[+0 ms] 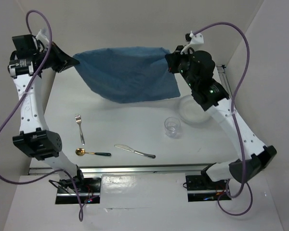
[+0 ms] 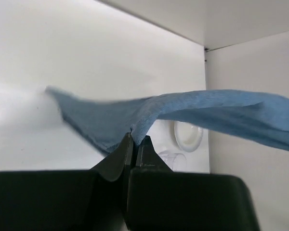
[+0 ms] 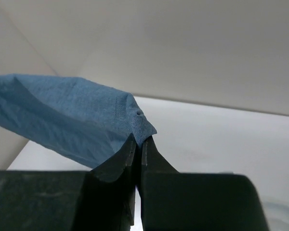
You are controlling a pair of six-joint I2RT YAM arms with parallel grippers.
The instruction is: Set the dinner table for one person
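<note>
A blue-grey cloth mat hangs stretched above the far part of the white dinner table. My left gripper is shut on its left corner, and the left wrist view shows the cloth pinched at the tips. My right gripper is shut on its right corner, and the right wrist view shows the cloth pinched at the tips. A fork, a gold spoon and a knife lie on the table's near part.
A clear glass stands right of centre, with a white plate behind it under the right arm; both show in the left wrist view, the plate and the glass. An aluminium rail runs along the near edge. White walls enclose the table.
</note>
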